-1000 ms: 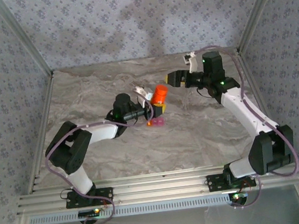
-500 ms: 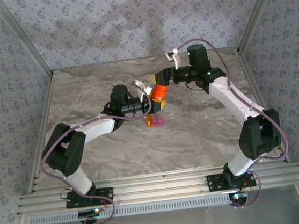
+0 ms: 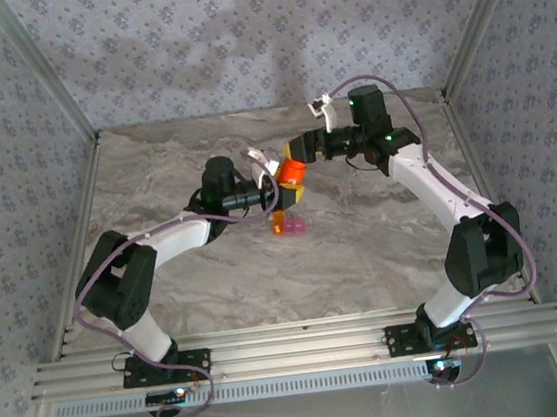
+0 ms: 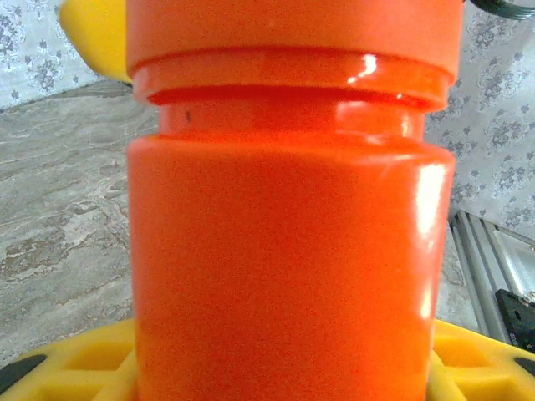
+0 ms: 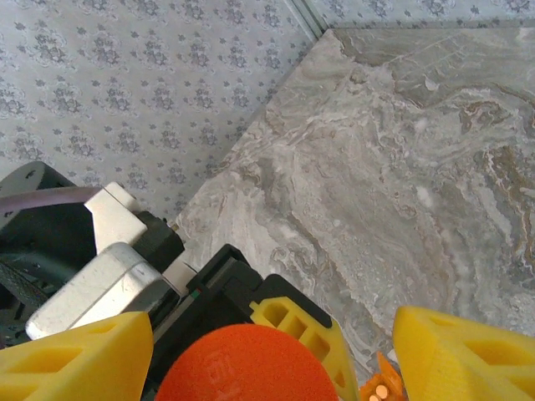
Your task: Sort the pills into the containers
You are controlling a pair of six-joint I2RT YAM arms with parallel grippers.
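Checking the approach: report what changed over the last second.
The right gripper swung in leftward and now straddles the cap of the orange bottle, jaws open. The left gripper kept its grip on the bottle, shifting slightly left. The containers stayed put.

Cropped at 12 and 6 o'clock: orange bottle (image 4: 284, 251). Cropped at 6 o'clock: cap (image 5: 251, 368). Too small to tell from above: contents of containers (image 3: 291, 226).

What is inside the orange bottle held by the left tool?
Its contents are hidden: the bottle has opaque orange walls and its cap is on, with the right tool open around it.
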